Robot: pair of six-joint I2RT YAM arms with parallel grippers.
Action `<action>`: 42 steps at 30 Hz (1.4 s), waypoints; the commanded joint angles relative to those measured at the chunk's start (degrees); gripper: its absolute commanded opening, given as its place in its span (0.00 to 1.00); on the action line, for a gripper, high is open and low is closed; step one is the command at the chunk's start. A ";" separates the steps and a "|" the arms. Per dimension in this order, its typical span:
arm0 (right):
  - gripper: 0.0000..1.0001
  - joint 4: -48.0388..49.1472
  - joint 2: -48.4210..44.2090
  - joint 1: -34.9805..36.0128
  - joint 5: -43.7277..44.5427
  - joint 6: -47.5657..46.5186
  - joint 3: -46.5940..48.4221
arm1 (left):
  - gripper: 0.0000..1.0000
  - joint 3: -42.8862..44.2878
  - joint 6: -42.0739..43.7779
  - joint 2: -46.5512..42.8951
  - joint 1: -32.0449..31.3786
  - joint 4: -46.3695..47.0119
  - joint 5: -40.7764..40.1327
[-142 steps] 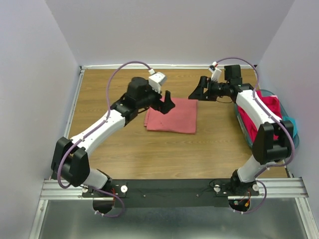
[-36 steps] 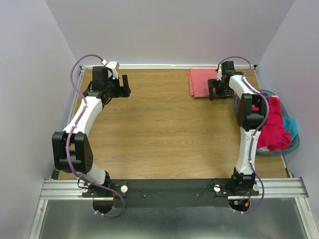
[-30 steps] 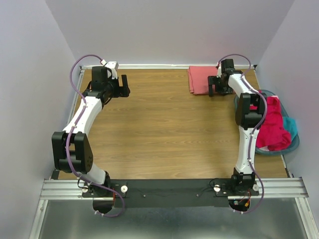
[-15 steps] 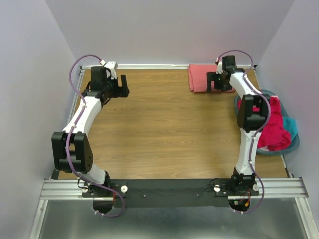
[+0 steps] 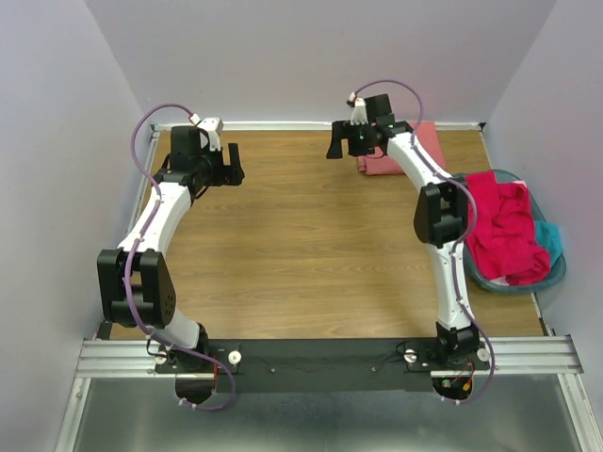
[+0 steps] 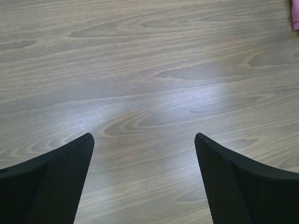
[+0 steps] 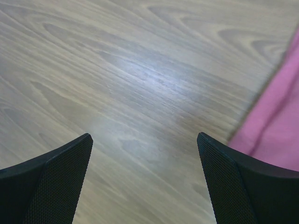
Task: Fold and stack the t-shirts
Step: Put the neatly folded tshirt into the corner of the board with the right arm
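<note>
A robot lab test cell. Plain lilac walls point(image 5: 320, 56) box in the wood-grain table point(image 5: 301, 264) beneath the fingers point(image 6: 51, 182).

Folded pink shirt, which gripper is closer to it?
Right. The right gripper is open just beside the shirt, at the far edge of the table; the left gripper is open well away, near the far left corner.
</note>
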 commanded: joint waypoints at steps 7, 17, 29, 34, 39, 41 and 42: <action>1.00 5.17 9.94 -0.10 4.92 4.59 5.00 | 0.96 -0.95 2.43 -1.87 2.26 -1.98 1.01; 1.00 9.31 15.04 -0.19 12.39 5.38 6.05 | 0.96 -1.92 2.96 -1.35 5.33 -2.51 1.53; 1.00 10.36 17.16 -0.28 23.65 5.03 6.58 | 0.96 -1.48 3.05 0.15 6.39 -2.95 1.80; 1.00 10.54 17.24 -0.54 25.23 3.80 6.32 | 0.96 -2.27 3.05 -0.03 6.39 -2.60 1.80; 1.00 10.71 17.24 -1.42 25.76 3.18 6.14 | 0.96 -2.62 3.31 -0.12 6.48 -2.51 1.80; 1.00 10.80 17.33 -1.86 26.81 3.01 6.14 | 0.96 -2.71 3.22 -0.03 6.57 -2.42 1.89; 1.00 10.80 17.42 -2.03 26.81 3.01 6.23 | 0.96 -2.71 3.31 -0.03 6.48 -2.42 1.97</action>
